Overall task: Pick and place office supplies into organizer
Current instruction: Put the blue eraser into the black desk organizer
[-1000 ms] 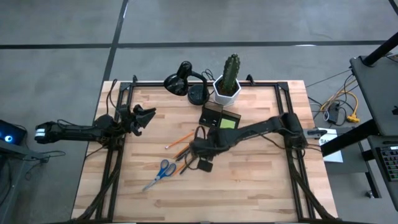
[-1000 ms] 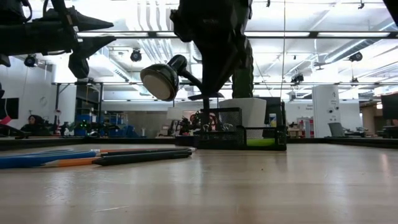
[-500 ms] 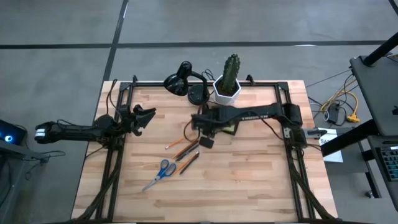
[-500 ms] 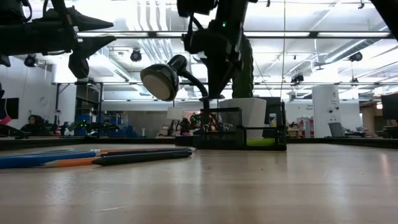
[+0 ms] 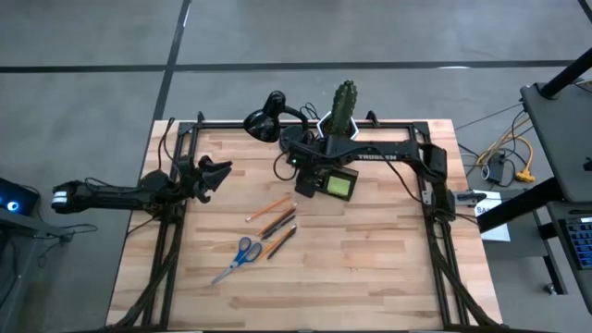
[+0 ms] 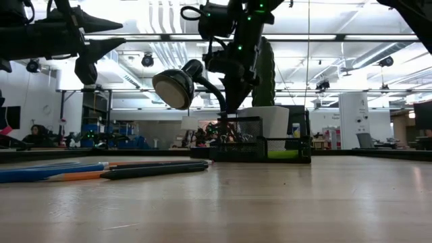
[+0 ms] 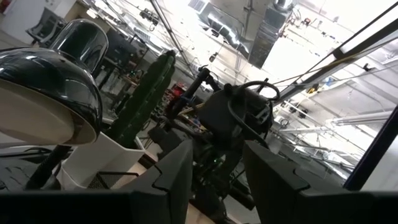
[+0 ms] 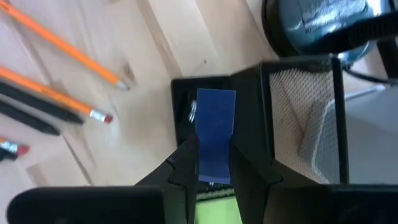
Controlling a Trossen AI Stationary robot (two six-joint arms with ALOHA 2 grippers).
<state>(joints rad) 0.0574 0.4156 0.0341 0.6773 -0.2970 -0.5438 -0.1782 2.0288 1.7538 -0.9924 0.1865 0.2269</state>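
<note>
Readable text — almost none. White lettering runs along the upper link of the right arm (image 5: 375, 156) above the tabletop's far edge, reading "TROSSEN". No label, brand, number or sign legible in the other views.

Small blue flat block (image 8: 215, 134): plain deep blue. Black mesh box organizer (image 8: 298, 134): black frame, fine criss-cross mesh walls. Square sticky-note pad (image 5: 339, 185) inside organizer: lime green. Thin wooden pencils (image 8: 59, 42) near organizer: orange, pink eraser ends. Scissors (image 5: 240, 256): blue handles. Wooden table (image 5: 370, 268): pale brown stripes. Cactus (image 5: 344, 106) behind organizer: dark green, white pot.
</note>
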